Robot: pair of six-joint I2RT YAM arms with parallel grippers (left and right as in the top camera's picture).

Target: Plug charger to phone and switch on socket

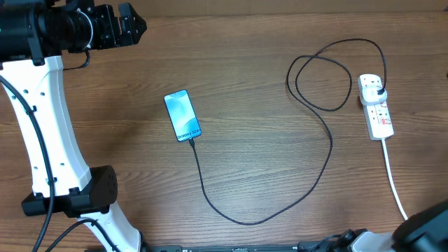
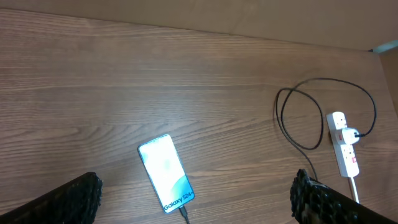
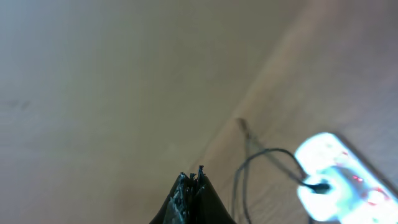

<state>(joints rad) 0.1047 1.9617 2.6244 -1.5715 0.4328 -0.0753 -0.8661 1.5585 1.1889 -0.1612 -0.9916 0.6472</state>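
- Charger (image 1: 330, 143) looks already seated in phone (image 1: 182, 115), left of table centre; its plug sits in socket (image 1: 376, 105) near the right edge.
- Step in hand, I'd say: switching on.
- Left gripper (image 1: 133, 24), far-left corner: spread wide, empty.
- Right gripper (image 3: 193, 182): pinched closed, empty. Next it needs to press the red switch (image 1: 383, 110).

Two pairs of fingers are in view: one pair of left fingers (image 2: 74, 199) and one pair of right fingers (image 3: 193, 199). One phone (image 1: 182, 115) lies on the single worktop (image 1: 266, 63), between the left fingers as their wrist camera sees it. There is one charger (image 1: 330, 147), a single black cable with one loop in it. One socket (image 1: 378, 112) lies well to the right of the left fingers and ahead of the right fingers. It has one plug (image 1: 379, 89) in it and one white cord (image 1: 393, 178).
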